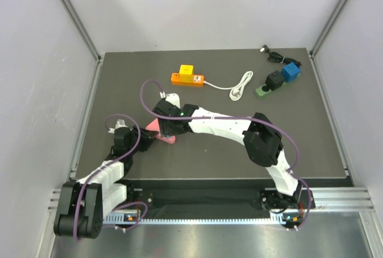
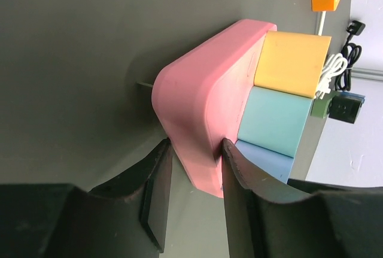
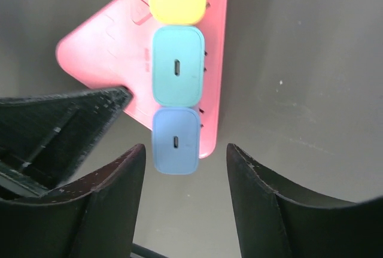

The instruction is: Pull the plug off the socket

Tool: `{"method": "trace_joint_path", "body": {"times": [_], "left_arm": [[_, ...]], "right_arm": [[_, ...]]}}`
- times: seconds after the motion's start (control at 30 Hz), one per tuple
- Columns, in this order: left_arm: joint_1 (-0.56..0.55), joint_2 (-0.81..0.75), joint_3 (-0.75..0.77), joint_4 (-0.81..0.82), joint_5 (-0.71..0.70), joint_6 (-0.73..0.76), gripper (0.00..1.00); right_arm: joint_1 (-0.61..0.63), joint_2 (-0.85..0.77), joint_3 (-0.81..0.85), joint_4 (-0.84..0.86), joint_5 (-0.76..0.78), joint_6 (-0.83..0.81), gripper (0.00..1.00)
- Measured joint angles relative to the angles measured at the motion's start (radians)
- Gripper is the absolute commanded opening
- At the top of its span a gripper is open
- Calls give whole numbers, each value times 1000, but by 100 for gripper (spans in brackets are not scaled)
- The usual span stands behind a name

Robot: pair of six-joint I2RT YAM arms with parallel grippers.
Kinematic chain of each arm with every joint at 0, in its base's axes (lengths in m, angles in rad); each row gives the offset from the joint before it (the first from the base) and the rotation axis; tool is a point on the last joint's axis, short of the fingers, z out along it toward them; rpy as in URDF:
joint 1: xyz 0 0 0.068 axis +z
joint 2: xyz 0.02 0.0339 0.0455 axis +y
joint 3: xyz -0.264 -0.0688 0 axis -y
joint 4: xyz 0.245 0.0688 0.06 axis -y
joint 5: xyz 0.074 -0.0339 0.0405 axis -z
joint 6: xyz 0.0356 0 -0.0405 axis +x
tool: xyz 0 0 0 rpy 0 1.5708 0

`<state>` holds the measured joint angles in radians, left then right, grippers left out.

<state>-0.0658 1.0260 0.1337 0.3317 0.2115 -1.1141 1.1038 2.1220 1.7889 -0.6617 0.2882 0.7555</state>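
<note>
Dark bench (image 1: 119,78) — left pincer (image 2: 195,149) clamped one end of the pink socket (image 2: 197,102); right pincer (image 3: 185,153), half-open, bracketed the blue plug (image 3: 175,141) — row's long axis ran straight ahead.

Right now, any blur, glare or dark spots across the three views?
Top external: sharp, even light, glare only on the metal ledge. Left wrist: pink socket strip crisp, left tool near black. Right wrist: blue plug sharp, right tool dark, soft-edged.
</note>
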Motion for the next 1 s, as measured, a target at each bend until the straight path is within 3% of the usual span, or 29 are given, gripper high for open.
{"method": "trace_joint_path", "body": {"times": [0.37,0.7,0.83,0.87,0.97,1.0], "left_arm": [[0,6,22,-30,-17,-21,0],[-1,-3,19,-23,-46,-52,0],[0,-31,8,-21,-26,-24,0],[0,-42,5,-24,-20,-14,11],[0,-58,1,-27,-1,8,32],[0,-58,1,-30,6,17,46]], "right_arm": [[7,34,48,-37,12,8,45],[7,93,92,-42,14,40,44],[7,93,92,-36,12,49,33],[8,93,92,-35,12,51,32],[8,93,90,-34,12,53,25],[8,93,90,-33,11,53,24]]}}
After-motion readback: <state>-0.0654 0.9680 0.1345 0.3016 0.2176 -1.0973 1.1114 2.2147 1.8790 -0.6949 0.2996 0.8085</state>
